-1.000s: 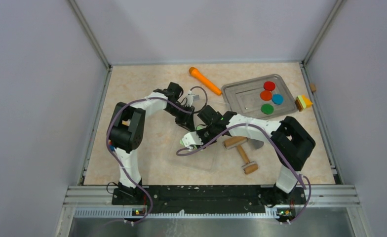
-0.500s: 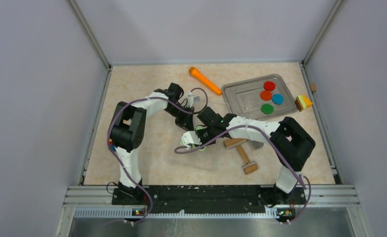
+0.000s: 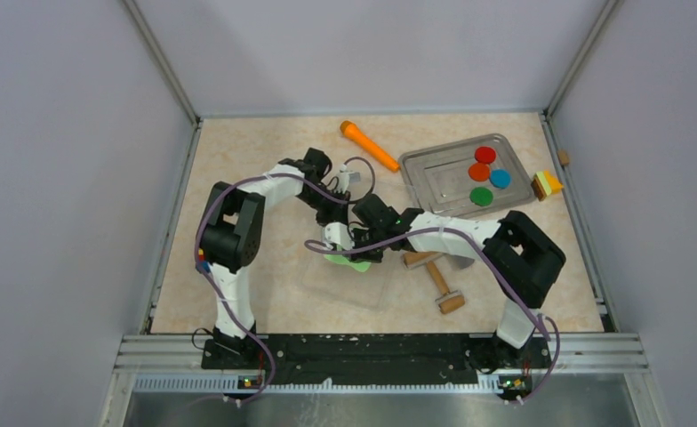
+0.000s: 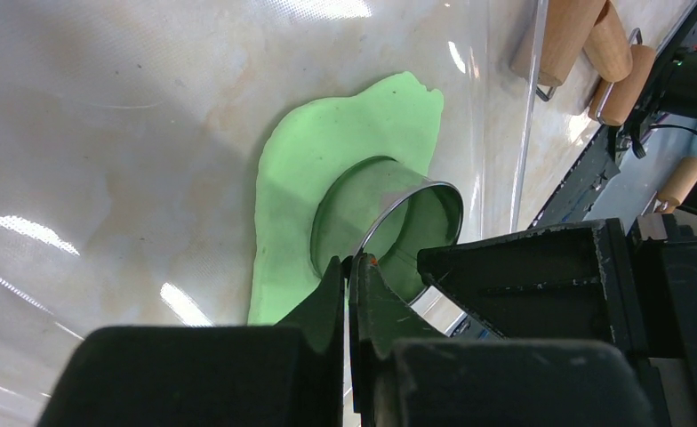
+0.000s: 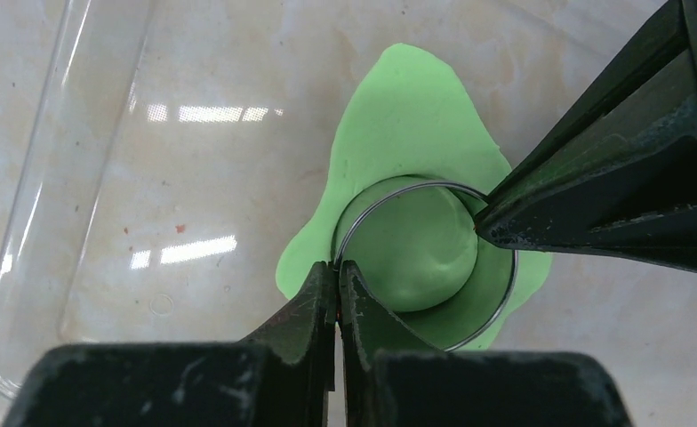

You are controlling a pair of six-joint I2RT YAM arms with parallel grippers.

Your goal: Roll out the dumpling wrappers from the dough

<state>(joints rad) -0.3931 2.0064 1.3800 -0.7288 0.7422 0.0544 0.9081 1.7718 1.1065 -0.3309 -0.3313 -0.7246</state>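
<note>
Clenched, the left claw [image 3: 340,244] and the right claw [image 3: 364,255] meet from above over the dough [image 3: 348,262], a single light green sheet on a clear mat [image 3: 349,292] whose border runs past the dough on every side. Bare tabletop [image 3: 265,276] lies left of the dough. Two wooden rollers [image 3: 436,271] sit just right of it, one orange tool [image 3: 369,145] lies beyond it, and a metal tray [image 3: 434,178] stands well to its far right. The tray holds four discs: one red [image 3: 484,154], one orange [image 3: 479,172], one blue [image 3: 500,179] and one darker green [image 3: 481,197]. From the left wrist, the left claw [image 4: 352,267] pinches the near rim of one metal ring [image 4: 416,200] standing in the dough [image 4: 345,142]. The dough's ragged outline reaches past the ring on the left and top, the mat's edge [image 4: 527,133] passes close on the dough's right, and wooden roller parts [image 4: 585,36] lie beyond that edge. From the right wrist, the right claw [image 5: 337,271] grips the ring [image 5: 380,197] at its left rim, and the black fingers of the left claw [image 5: 612,178] hold the opposite rim. A round patch of dough [image 5: 407,116] fills the ring, with the widest margin above it and only a thin strip below. The mat's rounded border [image 5: 25,222] lies well left of the dough.
</note>
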